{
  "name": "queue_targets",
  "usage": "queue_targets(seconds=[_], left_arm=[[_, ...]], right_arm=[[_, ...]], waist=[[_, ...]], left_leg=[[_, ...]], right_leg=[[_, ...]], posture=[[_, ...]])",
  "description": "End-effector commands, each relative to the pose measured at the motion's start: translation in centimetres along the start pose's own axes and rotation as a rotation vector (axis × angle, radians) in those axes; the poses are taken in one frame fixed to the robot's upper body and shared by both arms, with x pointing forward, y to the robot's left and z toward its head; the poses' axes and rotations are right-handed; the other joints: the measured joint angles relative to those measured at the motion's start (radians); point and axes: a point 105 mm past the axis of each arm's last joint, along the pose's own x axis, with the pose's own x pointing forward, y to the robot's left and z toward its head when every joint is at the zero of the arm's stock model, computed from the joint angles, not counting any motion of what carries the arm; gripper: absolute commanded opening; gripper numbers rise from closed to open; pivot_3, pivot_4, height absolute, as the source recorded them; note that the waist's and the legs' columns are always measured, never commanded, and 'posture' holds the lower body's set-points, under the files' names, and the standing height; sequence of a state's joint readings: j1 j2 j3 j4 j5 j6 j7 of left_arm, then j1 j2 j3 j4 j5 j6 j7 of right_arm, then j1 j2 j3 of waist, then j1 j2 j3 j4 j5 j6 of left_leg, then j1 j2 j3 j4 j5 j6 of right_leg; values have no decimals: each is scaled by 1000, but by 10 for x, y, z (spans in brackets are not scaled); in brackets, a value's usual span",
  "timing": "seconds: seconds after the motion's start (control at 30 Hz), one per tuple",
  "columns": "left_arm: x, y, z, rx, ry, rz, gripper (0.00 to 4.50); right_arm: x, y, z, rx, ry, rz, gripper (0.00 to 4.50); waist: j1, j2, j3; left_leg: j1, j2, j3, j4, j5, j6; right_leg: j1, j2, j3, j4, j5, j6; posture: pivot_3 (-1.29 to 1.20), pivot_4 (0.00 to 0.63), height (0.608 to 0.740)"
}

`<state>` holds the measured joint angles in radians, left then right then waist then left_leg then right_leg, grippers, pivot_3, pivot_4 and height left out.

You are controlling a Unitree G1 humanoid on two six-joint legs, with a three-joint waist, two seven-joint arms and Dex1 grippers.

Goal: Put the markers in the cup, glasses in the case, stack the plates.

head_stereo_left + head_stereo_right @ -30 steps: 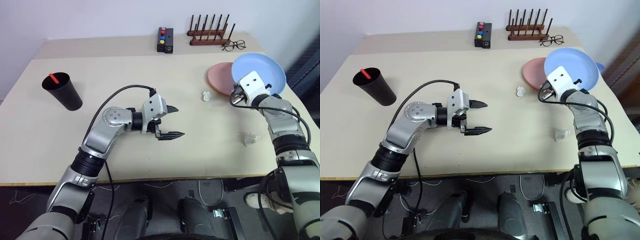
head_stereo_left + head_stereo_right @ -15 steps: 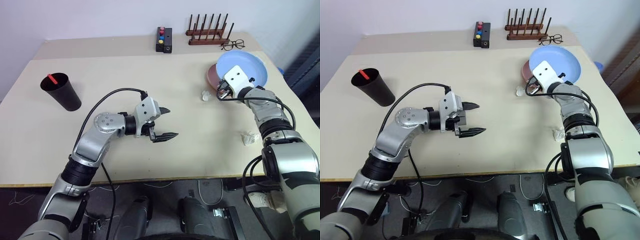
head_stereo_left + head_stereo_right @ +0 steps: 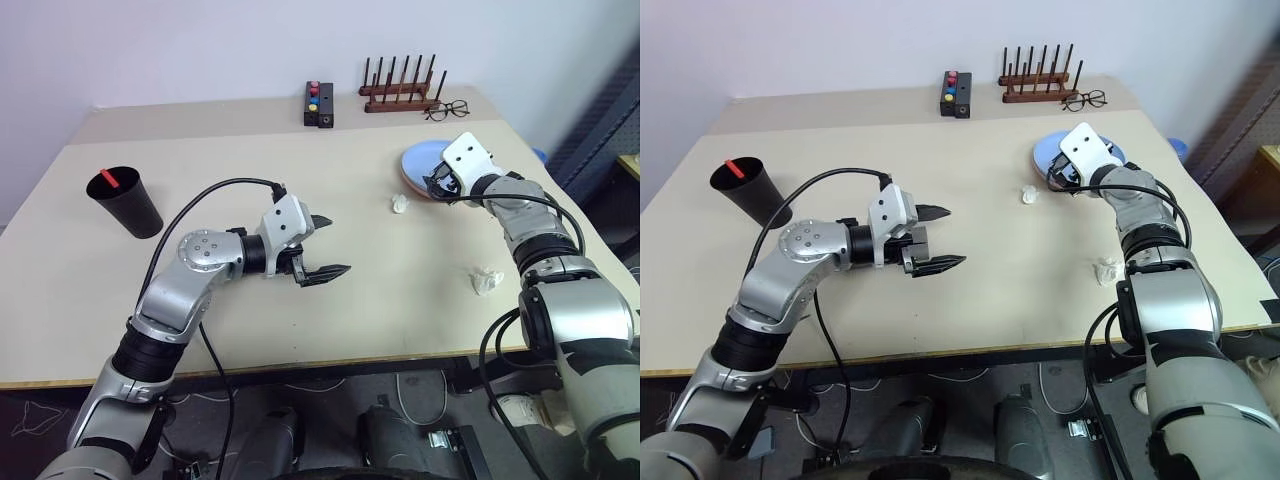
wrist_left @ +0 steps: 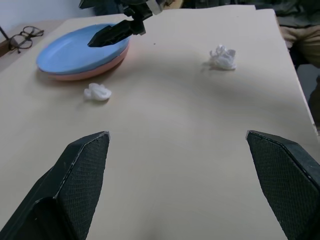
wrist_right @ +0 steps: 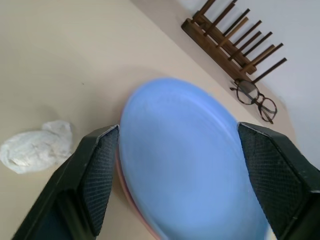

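The light blue plate (image 4: 70,50) lies on the salmon pink plate (image 4: 87,75) at the table's right rear. My right gripper (image 5: 178,129) hovers open just above the blue plate's near rim, its fingers (image 5: 97,165) wide apart; it also shows in the left eye view (image 3: 436,186). At the far left stands the black cup (image 3: 128,203) with a marker's red end (image 3: 108,179) poking out of it. My left gripper (image 3: 338,243) is open and empty over the table's middle, pointing right. The glasses are in view, the case is not.
Two crumpled tissue wads (image 3: 400,203) (image 3: 487,281) lie near the plates. Along the back edge are a wooden peg rack (image 3: 398,92), dark-framed spectacles (image 3: 445,108) and a black box with coloured buttons (image 3: 318,103).
My right gripper brought the tilted blue plate down and left onto the pink plate, then opened and let it go. The camera view has shifted. The left arm barely moved.
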<state>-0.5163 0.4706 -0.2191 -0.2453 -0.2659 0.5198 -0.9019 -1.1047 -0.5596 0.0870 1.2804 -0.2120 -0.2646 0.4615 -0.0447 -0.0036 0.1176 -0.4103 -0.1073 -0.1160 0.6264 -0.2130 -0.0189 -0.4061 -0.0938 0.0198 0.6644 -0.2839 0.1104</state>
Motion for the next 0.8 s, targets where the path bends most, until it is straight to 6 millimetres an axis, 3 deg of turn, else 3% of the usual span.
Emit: queue_targets(seconds=[0.03,0.17,0.4,0.57,0.8], left_arm=[[0,3,11,36,-32,-1,4500],[3,8,9,36,-37,16,4500],[-14,47,2,18,-67,306,4500],[-19,51,-3,11,-74,358,4500],[-21,63,0,42,-75,434,4500]], right_arm=[[-5,-23,28,3,-110,-49,3899],[-10,-23,27,36,-148,-43,3899],[-25,-13,26,164,-263,-28,3899],[-33,8,27,186,-291,44,3899],[-34,19,33,214,-305,63,3899]], waist=[[-1,0,-1],[0,0,-4],[1,-1,-11],[1,0,-19],[2,0,-27]], left_leg=[[0,0,0,0,0,0],[0,0,0,0,0,0],[0,0,0,1,0,0],[0,0,0,1,0,1],[0,0,0,2,-1,1]], right_leg=[[0,0,0,0,0,0],[0,0,0,0,0,0],[0,0,1,0,0,0],[0,0,2,0,0,0],[1,0,2,0,0,0]], posture=[[0,0,740],[0,0,740],[0,0,740],[0,0,740],[0,0,740]])
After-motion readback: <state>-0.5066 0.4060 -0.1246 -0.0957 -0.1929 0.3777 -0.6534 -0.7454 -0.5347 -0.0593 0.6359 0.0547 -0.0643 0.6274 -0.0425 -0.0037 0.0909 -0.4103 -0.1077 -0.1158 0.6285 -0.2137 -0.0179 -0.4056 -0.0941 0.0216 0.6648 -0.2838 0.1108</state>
